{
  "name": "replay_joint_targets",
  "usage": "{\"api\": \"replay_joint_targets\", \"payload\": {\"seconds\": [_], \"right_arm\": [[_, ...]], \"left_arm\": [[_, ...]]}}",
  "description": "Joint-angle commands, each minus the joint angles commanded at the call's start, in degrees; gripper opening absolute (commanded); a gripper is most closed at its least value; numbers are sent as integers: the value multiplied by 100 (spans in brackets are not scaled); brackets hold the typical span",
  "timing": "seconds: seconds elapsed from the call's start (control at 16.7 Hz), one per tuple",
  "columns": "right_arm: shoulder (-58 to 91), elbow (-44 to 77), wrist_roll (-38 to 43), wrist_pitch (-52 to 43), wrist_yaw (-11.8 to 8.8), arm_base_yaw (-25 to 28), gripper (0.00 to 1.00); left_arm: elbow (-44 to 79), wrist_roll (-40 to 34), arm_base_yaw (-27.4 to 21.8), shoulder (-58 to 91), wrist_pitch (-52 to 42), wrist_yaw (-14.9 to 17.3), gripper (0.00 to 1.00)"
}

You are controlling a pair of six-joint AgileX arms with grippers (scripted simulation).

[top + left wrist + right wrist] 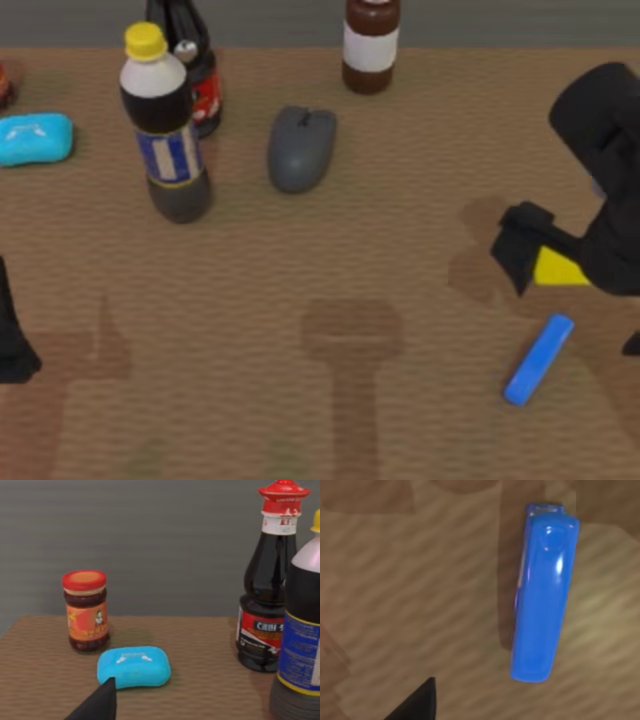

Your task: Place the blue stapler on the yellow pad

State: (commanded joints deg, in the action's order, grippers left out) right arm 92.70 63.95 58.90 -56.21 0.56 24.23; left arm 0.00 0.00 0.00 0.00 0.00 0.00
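Leftmost, my left gripper (12, 350) sits parked at the table's left edge (fingers not visible enough to judge), while far right the blue stapler (538, 359) lies flat on the table just below the yellow pad (560, 268), fully in view near my right gripper (520, 250), whose finger state I cannot tell.

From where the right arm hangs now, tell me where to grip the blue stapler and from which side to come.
Grip the blue stapler across its narrow width near mid-length, coming straight down. It lies flat and free on the table, slanted, but the right gripper probably needs little or no turning for its fingers to face the long sides.
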Motion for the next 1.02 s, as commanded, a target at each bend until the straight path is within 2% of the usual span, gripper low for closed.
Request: {"api": "replay_joint_targets", "payload": {"seconds": [0.24,0.6,0.78,1.02], "right_arm": [[583,460,389,-330,2,157,100],[583,440,388,-305,0,133,100],[775,216,382,82,2,143,100],[1263,-331,394,1161,4,149,100]], "left_arm": [[0,0,0,0,0,0,100],[0,0,0,0,0,0,100],[0,0,0,0,0,0,100],[0,0,0,0,0,0,100]]}}
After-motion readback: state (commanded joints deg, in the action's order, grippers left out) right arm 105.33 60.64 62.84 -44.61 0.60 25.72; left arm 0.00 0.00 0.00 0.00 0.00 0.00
